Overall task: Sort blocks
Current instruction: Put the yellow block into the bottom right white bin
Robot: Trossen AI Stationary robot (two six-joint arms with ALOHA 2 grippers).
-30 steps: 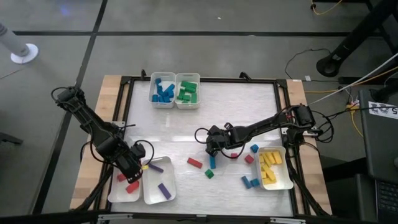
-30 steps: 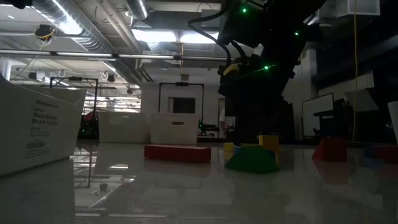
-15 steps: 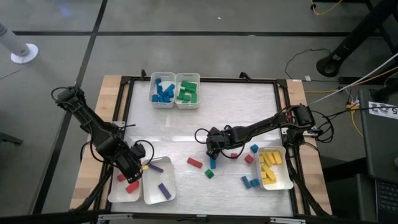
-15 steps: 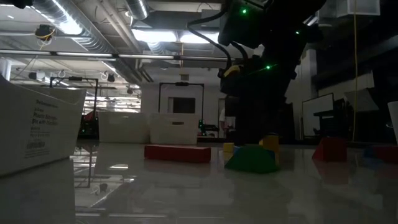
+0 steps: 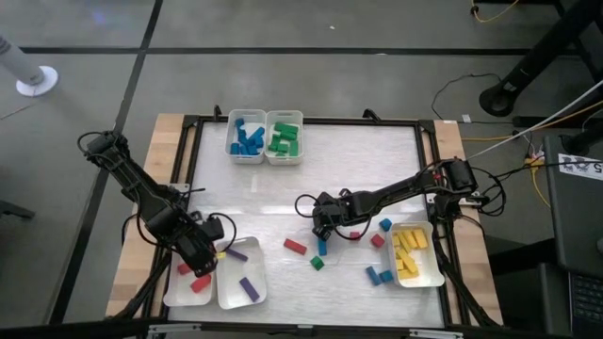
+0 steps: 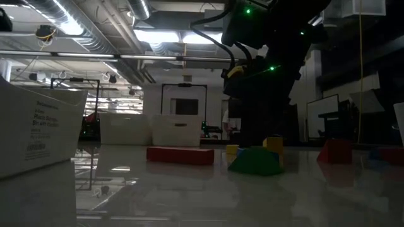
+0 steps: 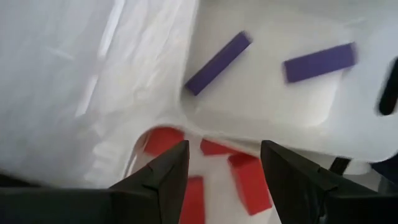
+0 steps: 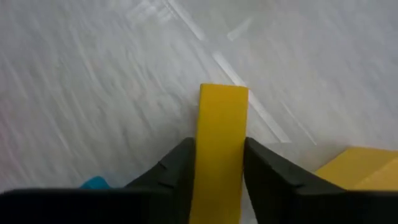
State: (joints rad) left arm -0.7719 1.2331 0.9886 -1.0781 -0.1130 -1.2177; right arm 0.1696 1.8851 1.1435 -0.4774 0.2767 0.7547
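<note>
My right gripper point(image 5: 324, 224) is at mid-table, shut on a yellow bar block point(image 8: 222, 140). A second yellow block point(image 8: 356, 167) lies just beside it. Loose blocks lie around it: a red bar point(image 5: 295, 246), a green cube point(image 5: 318, 264) and a blue bar point(image 5: 321, 247). My left gripper point(image 5: 202, 254) hangs open over the near-left tray of red blocks point(image 7: 247, 182), with nothing between its fingers point(image 7: 163, 177). The tray beside it holds purple bars point(image 7: 217, 62). My right gripper pinches the yellow bar's two long sides point(image 8: 211, 158) between its fingers point(image 8: 179, 174). The fingers slant down from the table's right and lie along the bar. The bar's far end point(image 8: 223, 93) sticks out past the fingertips. Whether it rests on the table I cannot tell.
A blue-block tray point(image 5: 247, 137) and a green-block tray point(image 5: 284, 137) stand at the far edge. A yellow-block tray point(image 5: 420, 282) is at the near right. More red and blue blocks point(image 5: 379, 276) lie between it and my right gripper. The table's middle left is bare.
My left gripper has turned a little about its own axis while staying over the red tray. My right gripper has kept its place at the yellow bar.
</note>
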